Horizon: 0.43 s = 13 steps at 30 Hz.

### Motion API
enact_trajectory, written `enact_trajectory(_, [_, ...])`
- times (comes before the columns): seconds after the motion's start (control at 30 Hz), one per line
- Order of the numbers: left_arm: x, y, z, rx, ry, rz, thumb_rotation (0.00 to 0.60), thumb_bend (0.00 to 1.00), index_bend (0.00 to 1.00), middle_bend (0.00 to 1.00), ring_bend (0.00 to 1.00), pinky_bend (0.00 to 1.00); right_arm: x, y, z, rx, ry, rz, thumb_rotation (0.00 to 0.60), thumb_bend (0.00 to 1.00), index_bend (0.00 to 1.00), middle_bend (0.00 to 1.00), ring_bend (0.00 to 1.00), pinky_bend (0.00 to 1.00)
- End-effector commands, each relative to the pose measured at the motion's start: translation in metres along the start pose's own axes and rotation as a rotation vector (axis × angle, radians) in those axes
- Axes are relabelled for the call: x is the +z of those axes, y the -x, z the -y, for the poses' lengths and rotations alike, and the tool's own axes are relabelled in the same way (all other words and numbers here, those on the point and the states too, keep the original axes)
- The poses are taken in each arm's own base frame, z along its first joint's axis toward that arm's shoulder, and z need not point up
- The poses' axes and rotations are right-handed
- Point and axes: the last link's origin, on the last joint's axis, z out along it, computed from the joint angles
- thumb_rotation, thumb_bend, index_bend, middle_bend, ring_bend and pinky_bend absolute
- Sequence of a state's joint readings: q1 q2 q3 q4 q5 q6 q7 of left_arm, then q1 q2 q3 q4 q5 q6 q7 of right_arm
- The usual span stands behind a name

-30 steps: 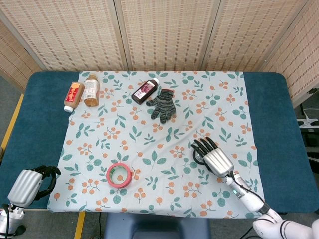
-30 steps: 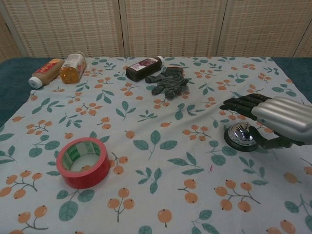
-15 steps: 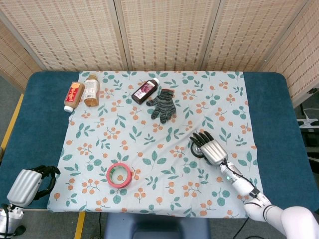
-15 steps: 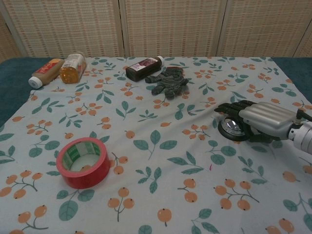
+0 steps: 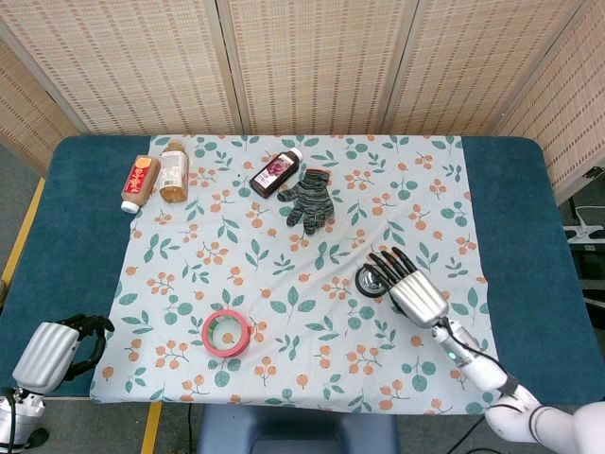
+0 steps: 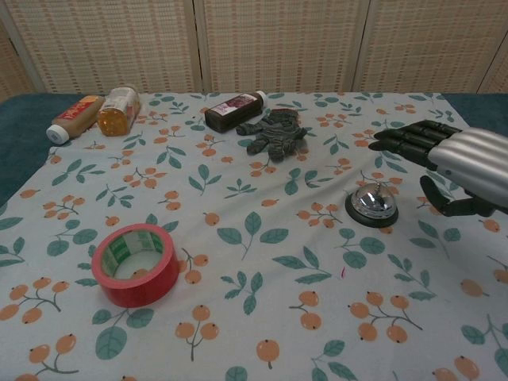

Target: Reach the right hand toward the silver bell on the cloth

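The silver bell (image 6: 373, 204) sits on its black base on the floral cloth (image 6: 254, 262), right of centre, fully uncovered in the chest view. My right hand (image 6: 454, 163) hovers above and just right of it, fingers stretched out and apart, holding nothing and not touching it. Seen from the head camera, the right hand (image 5: 413, 289) hides only part of the bell (image 5: 369, 281). My left hand (image 5: 55, 348) hangs off the cloth at the near left corner, its dark fingers curled in around nothing.
A red tape roll (image 6: 135, 264) lies near left on the cloth. At the far side lie a grey glove (image 5: 308, 200), a dark bottle (image 5: 276, 173) and two bottles (image 5: 173, 170) on their sides. The blue table (image 5: 515, 218) borders the cloth.
My right hand has lifted off the bell and drawn back to the right, uncovering it. The bell has ended up slightly further left. The left hand has not moved.
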<state>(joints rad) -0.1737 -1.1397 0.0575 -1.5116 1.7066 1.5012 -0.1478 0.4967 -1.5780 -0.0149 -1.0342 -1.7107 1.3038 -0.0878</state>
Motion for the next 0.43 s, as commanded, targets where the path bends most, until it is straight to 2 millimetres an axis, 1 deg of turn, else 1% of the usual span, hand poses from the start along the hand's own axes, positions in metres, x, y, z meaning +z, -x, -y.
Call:
enact_trajectory(0.03, [0.000,0.000,0.000,0.000,-0.001,0.000,0.600,0.56,0.45,0.55,0.51,0.73,-0.036,-0.019,-0.011,-0.072,0.045,-0.022,0.600,0.80,0.00,0.00,0.00,0.00])
enact_trajectory(0.07, [0.000,0.000,0.000,0.000,-0.001,-0.001,0.600,0.56,0.45,0.55,0.51,0.73,-0.045,-0.023,-0.015,-0.084,0.066,-0.017,0.600,0.80,0.00,0.00,0.00,0.00])
enact_trajectory(0.13, [-0.001,-0.001,-0.001,-0.002,0.000,-0.005,0.600,0.56,0.45,0.55,0.51,0.73,-0.075,-0.030,-0.027,-0.128,0.136,0.005,0.600,0.80,0.00,0.00,0.00,0.00])
enact_trajectory(0.17, [0.000,-0.001,0.000,0.001,-0.001,-0.006,0.600,0.56,0.45,0.55,0.51,0.73,-0.103,-0.033,-0.042,-0.157,0.233,0.034,0.600,0.80,0.00,0.00,0.00,0.00])
enact_trajectory(0.2, [0.000,0.000,0.000,0.002,-0.005,-0.004,0.600,0.56,0.45,0.55,0.51,0.73,-0.127,-0.035,-0.051,-0.158,0.339,0.062,0.600,0.80,0.00,0.00,0.00,0.00])
enact_trajectory(0.23, [0.000,0.000,0.000,0.003,-0.006,-0.003,0.600,0.56,0.45,0.55,0.51,0.73,-0.138,-0.036,-0.053,-0.150,0.406,0.082,0.600,0.80,0.00,0.00,0.00,0.00])
enact_trajectory(0.27, [0.000,0.001,0.000,0.005,-0.007,-0.001,0.600,0.56,0.45,0.55,0.51,0.73,-0.147,-0.038,-0.056,-0.139,0.475,0.115,0.600,0.80,0.00,0.00,0.00,0.00])
enact_trajectory(0.3, [0.000,0.001,0.000,0.007,-0.007,0.001,0.600,0.56,0.45,0.55,0.51,0.73,-0.151,-0.040,-0.057,-0.127,0.513,0.135,0.600,0.80,0.00,0.00,0.00,0.00])
enact_trajectory(0.37, [0.001,0.002,-0.002,0.014,-0.002,0.004,0.600,0.56,0.45,0.55,0.51,0.73,-0.155,-0.044,-0.058,-0.093,0.578,0.155,0.600,0.78,0.00,0.00,0.00,0.00])
enact_trajectory(0.43, [0.001,0.003,-0.003,0.019,0.003,0.004,0.600,0.56,0.45,0.56,0.51,0.73,-0.154,-0.050,-0.057,-0.083,0.580,0.149,0.600,0.76,0.00,0.00,0.00,0.00])
